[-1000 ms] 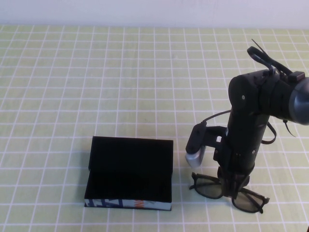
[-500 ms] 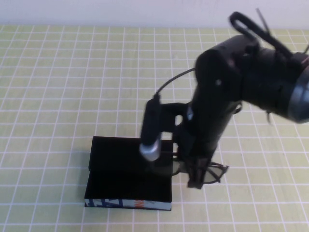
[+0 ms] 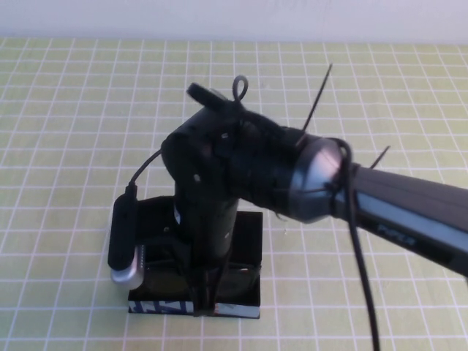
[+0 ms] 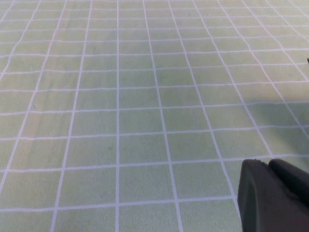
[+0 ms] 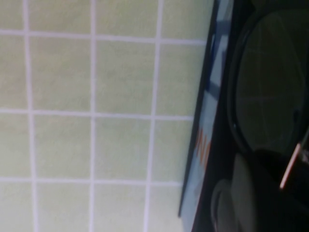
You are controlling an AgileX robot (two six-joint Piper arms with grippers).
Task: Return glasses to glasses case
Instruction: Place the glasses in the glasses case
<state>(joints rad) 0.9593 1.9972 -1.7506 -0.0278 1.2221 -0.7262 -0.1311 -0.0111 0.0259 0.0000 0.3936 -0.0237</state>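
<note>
The open black glasses case [image 3: 247, 232] lies near the table's front edge, its blue, white and orange strip [image 3: 162, 306] facing me. My right gripper [image 3: 204, 295] reaches down over the case's front part and is shut on the black glasses [image 3: 240, 280], which hang above the case, mostly hidden by the arm. The right wrist view shows a dark lens [image 5: 270, 82] over the case near its printed front edge [image 5: 206, 125], next to my right gripper [image 5: 263, 188]. My left gripper [image 4: 273, 193] is shut, empty, over bare tablecloth, and out of the high view.
A green checked tablecloth [image 3: 73, 146] covers the whole table. The right arm [image 3: 409, 212] stretches in from the right over the table's middle. A white wall [image 3: 146, 14] runs along the far edge.
My right gripper lifted the glasses from the cloth right of the case and carried them left, over the case. The case has not moved.
</note>
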